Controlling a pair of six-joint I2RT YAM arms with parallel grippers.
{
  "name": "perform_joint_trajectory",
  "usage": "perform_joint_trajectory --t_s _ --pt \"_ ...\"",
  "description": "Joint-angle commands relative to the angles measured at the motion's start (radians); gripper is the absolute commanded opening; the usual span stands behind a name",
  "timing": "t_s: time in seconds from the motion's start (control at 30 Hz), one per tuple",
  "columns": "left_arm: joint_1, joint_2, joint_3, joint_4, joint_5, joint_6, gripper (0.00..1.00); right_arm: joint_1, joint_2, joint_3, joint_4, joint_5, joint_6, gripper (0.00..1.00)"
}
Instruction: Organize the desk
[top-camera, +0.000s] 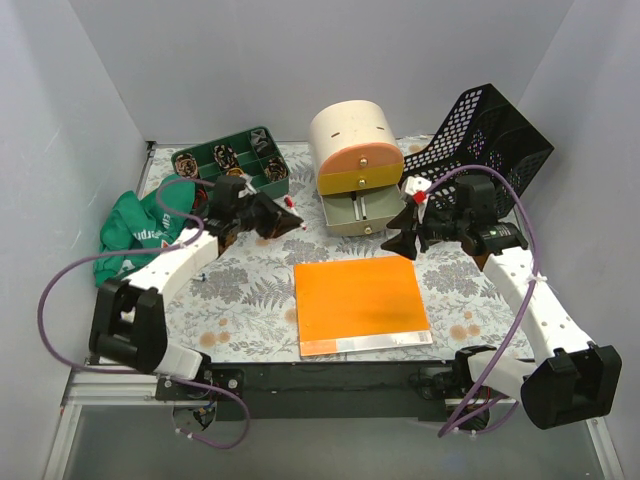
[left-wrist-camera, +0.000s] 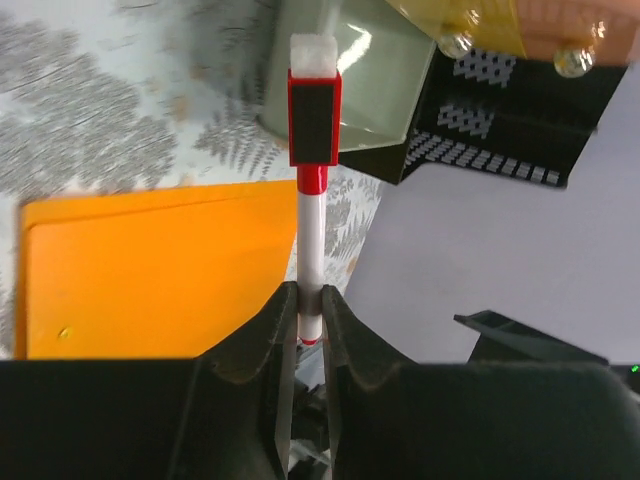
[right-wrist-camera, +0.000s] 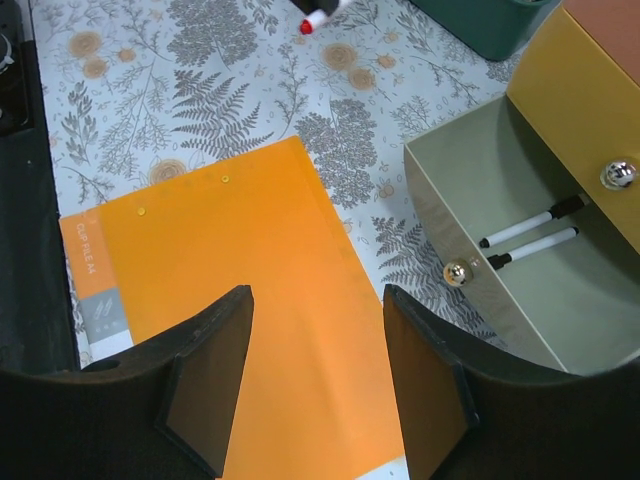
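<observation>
Currently the left fingers (left-wrist-camera: 310, 302) are clamped on a white-barrelled marker (left-wrist-camera: 311, 245), gripped low on the barrel. Its red-and-black eraser cap (left-wrist-camera: 315, 115) points away from the wrist. The top view shows the marker held off the counter (top-camera: 250, 290), just left of the drawer unit (top-camera: 350, 135).

Right fingers (right-wrist-camera: 318, 300) are apart with nothing between them, hanging over the far part of the orange folder (right-wrist-camera: 250, 300). The folder lies flat on the counter, front centre.

The counter has a fern-and-flower print and fills the space between the grey walls. Its black front edge sits at the arm bases.

The drawer unit stands at back centre, with a cream rounded top and peach and yellow drawers shut. The grey-green bottom drawer (right-wrist-camera: 470, 200) is pulled open, with two black-capped markers (right-wrist-camera: 530, 235) lying side by side inside.

- Back left: green compartment tray (top-camera: 237, 160). Can't tell what's in it.
- Left edge: crumpled green cloth (top-camera: 135, 232).
- Back right: black mesh basket (top-camera: 490, 135), tilted against the wall.
</observation>
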Motion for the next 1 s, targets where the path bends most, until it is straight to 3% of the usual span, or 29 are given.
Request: perform_joint_trajectory --t_s 0.0,0.27,0.5,0.67,0.7,0.77,0.97 --pt "-0.085 0.145 0.191 0.110 0.055 0.197 0.00 -0.036 -0.026 -0.015 0.021 0.017 -0.021 0.63" --pt "-0.196 0.360 0.493 0.061 0.130 0.756 0.04 -0.138 -0.057 -0.021 0.032 0.007 -0.016 0.64" --pt "-0.274 0.437 0.596 0.038 -0.008 1.119 0.11 -0.153 -0.049 -0.023 0.033 -0.019 -0.010 0.64" --pt "-0.303 0.510 0.665 0.032 -0.101 1.203 0.25 -0.158 -0.046 -0.026 0.035 -0.027 -0.009 0.64" --pt "-0.308 0.515 0.676 0.032 -0.116 1.217 0.39 -0.161 -0.046 -0.026 0.035 -0.029 -0.007 0.64" --pt "-0.322 0.526 0.688 0.030 -0.140 1.228 0.50 -0.162 -0.046 -0.024 0.035 -0.032 -0.009 0.64" --pt "-0.326 0.529 0.684 0.044 -0.219 1.208 0.53 -0.165 -0.046 -0.026 0.035 -0.039 -0.009 0.64"
